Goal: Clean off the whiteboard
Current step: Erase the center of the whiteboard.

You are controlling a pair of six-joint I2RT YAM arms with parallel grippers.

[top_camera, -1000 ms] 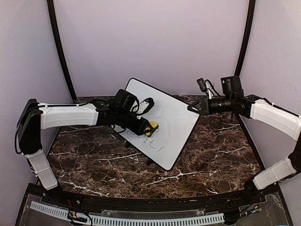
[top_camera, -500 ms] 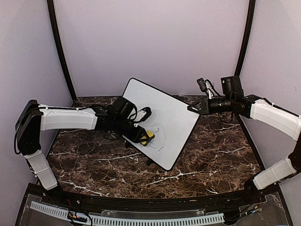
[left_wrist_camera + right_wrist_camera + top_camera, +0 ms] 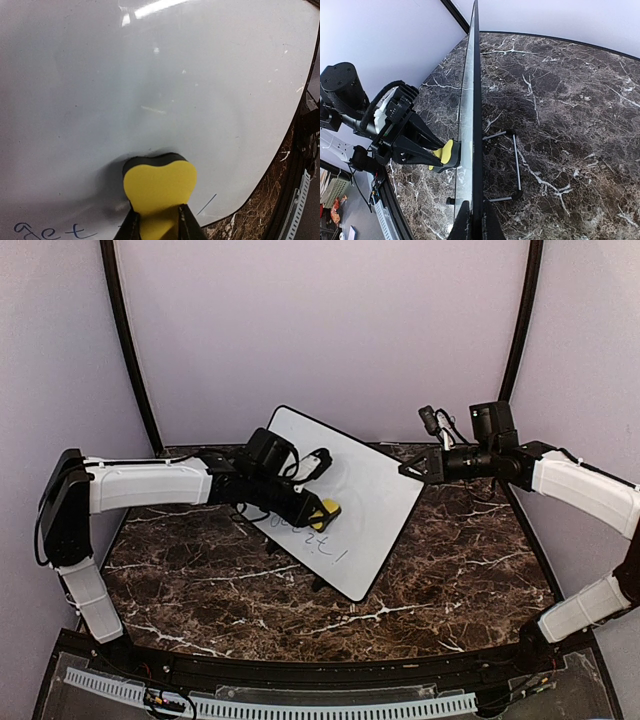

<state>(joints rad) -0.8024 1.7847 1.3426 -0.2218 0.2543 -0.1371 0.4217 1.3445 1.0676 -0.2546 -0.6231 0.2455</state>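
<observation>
The left gripper (image 3: 156, 226) is closed narrowly on a yellow eraser (image 3: 160, 186). The block is pinched at its rear, so its dark felt face is free and is pressed flat against the whiteboard (image 3: 372, 488). The right gripper (image 3: 472, 221) is clamped shut on the whiteboard's right corner edge. This is probably done so that the board is braced against the eraser's push and is not tipped back on its stand.

The whiteboard is stood tilted on the marble table (image 3: 455, 565), between the two arms. Blue handwriting (image 3: 318, 546) is seen below the eraser, toward the whiteboard's near edge, so the task is judged unfinished.

In the left wrist view the letters are shown close up beside the eraser, with clean glossy board above it. In the right wrist view the whiteboard is seen edge-on. There the eraser's contact with the front face is confirmed, and the wire stand (image 3: 515, 162) behind the whiteboard is revealed. Only the top view shows both arms at once.
</observation>
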